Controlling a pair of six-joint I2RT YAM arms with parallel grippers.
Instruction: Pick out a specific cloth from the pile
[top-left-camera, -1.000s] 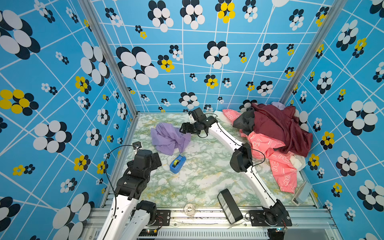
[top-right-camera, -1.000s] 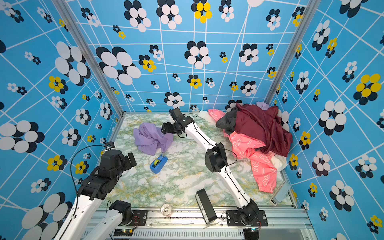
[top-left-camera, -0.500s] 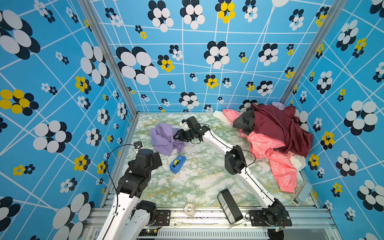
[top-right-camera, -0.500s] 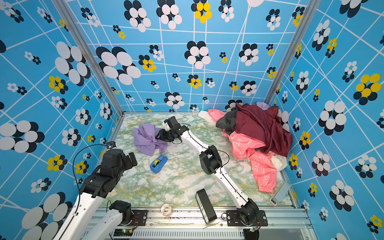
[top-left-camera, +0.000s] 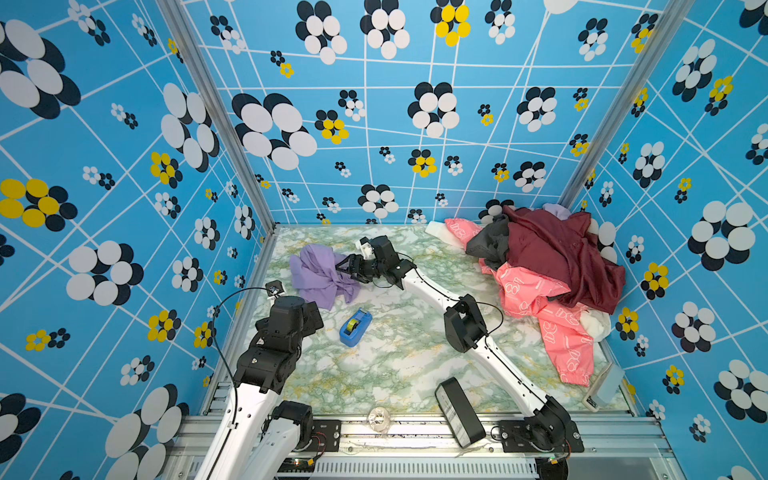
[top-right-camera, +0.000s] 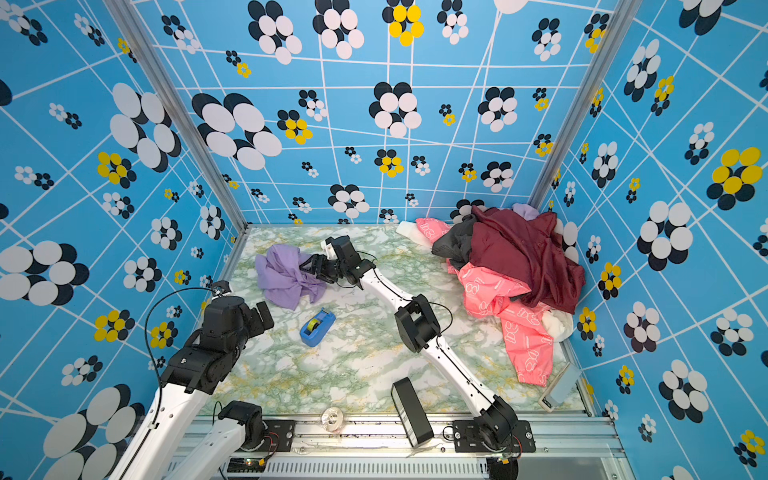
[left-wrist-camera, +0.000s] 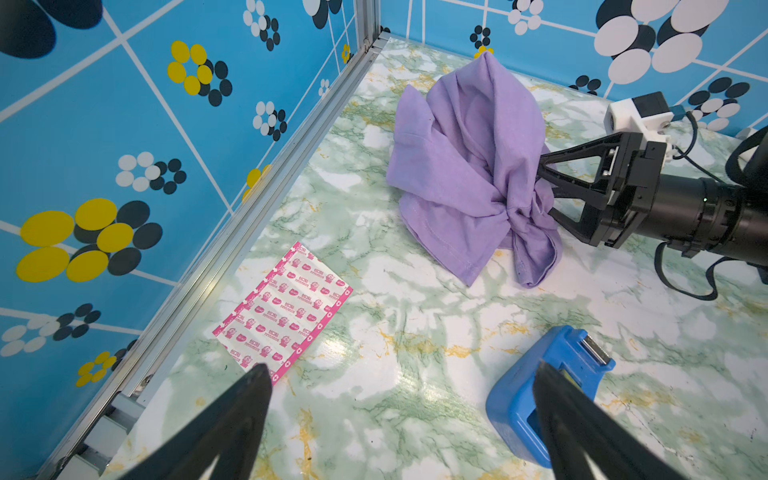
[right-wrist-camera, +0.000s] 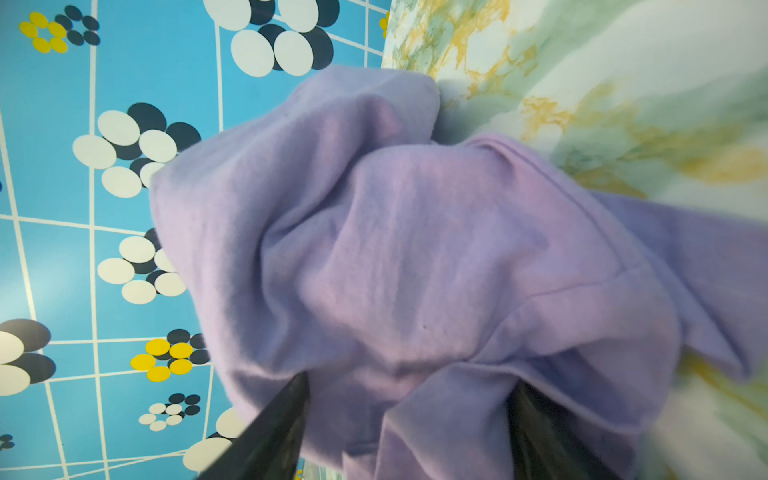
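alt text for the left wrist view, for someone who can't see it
A crumpled lavender cloth lies on a green-marbled table by blue flowered walls, with the right gripper open at its bunched edge. Nearer the camera are a pink-printed sheet, a blue tape dispenser and the open left gripper.

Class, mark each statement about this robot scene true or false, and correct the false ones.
1. The lavender cloth lies on the table, apart from the pile. True.
2. The left gripper holds the blue tape dispenser. False: its jaws are open and empty; the dispenser sits on the table.
3. The right gripper is open at the cloth's bunched edge. True.
4. The maroon garment lies under the pink garment. False: the maroon garment lies on top.
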